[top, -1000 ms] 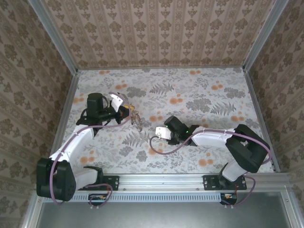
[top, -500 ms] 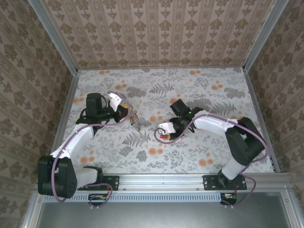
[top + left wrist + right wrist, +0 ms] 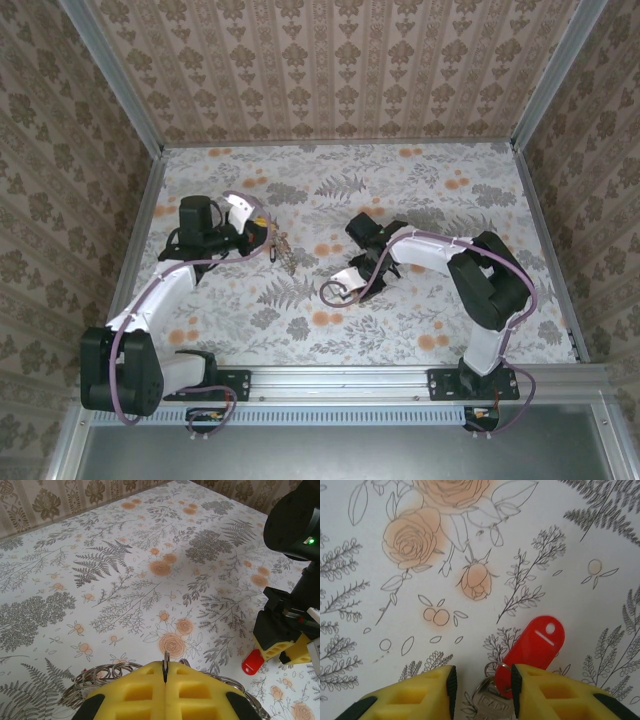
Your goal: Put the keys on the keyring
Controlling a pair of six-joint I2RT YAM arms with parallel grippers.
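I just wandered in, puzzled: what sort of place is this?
Probably a robot test booth, not a home: patterned wall panels in metal framing box in a floral table, and the left arm and right arm are bolted to a rail at its near edge.

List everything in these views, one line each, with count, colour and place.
table: one, white cloth with grey ferns and orange flowers, under everything.
walls: three, beige patterned paper, around the table.
rail: one, aluminium, along the near edge, carrying both arm bases.
keyring: one, silvery-grey, left of the table's middle, held.
key: one seen, red head joined to a silvery metal part, lying on the table near its middle.
left tool: one, yellow fingers, shut on the keyring.
right tool: one, yellow fingers, open, a finger on either side of the key.
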